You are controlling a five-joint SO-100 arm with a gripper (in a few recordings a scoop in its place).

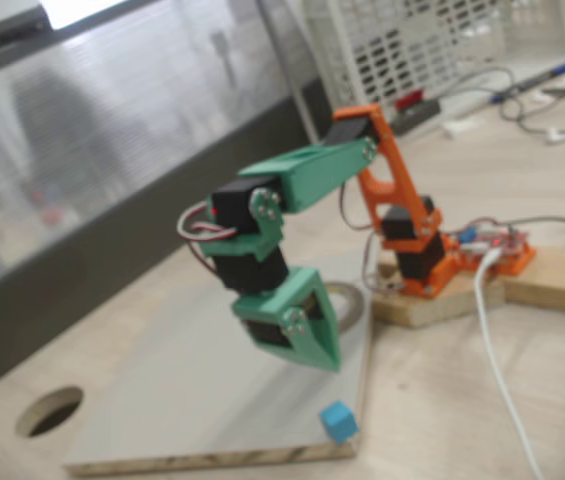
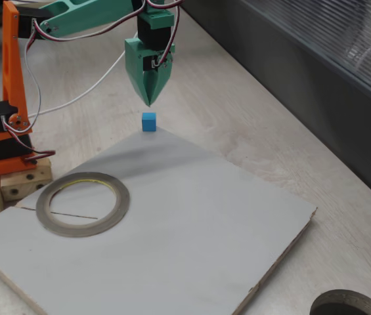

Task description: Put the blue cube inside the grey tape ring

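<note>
- Landmark: grey board (image 2: 192, 223) lying flat on the wooden table (image 2: 238, 111); in both fixed views everything below is placed relative to it.
- Blue cube (image 2: 148, 121) sits on one corner of the board, right at the tip; in a fixed view (image 1: 338, 421) it is on the near corner, close to both edges.
- Cube is resting on the board, nothing touching it.
- Gripper (image 2: 149, 100) hangs point-down directly above that same corner, tip just above the cube with a visible gap between them.
- Jaws are closed to a point, no gap visible between the fingers, nothing held.
- In a fixed view the gripper (image 1: 334, 362) shows as a green wedge over the board, up and slightly left of the cube.
- Grey tape ring (image 2: 83, 203) lies flat on the board near the edge that faces the arm's base, well apart from the cube's corner.
- Ring's opening shows bare board; pale yellowish inner rim visible along its far side.
- In a fixed view the ring (image 1: 352, 300) is mostly hidden behind the gripper, a bit of its arc showing at the board's far edge.
- Orange arm base (image 2: 4, 131) is clamped to a wooden block just off the board, on the ring's side.
- Dark round hole (image 1: 50, 410) in the tabletop lies off the board, beyond the corner opposite the ring.
- White cable (image 1: 497, 360) runs across the table from the base, off the board.
</note>
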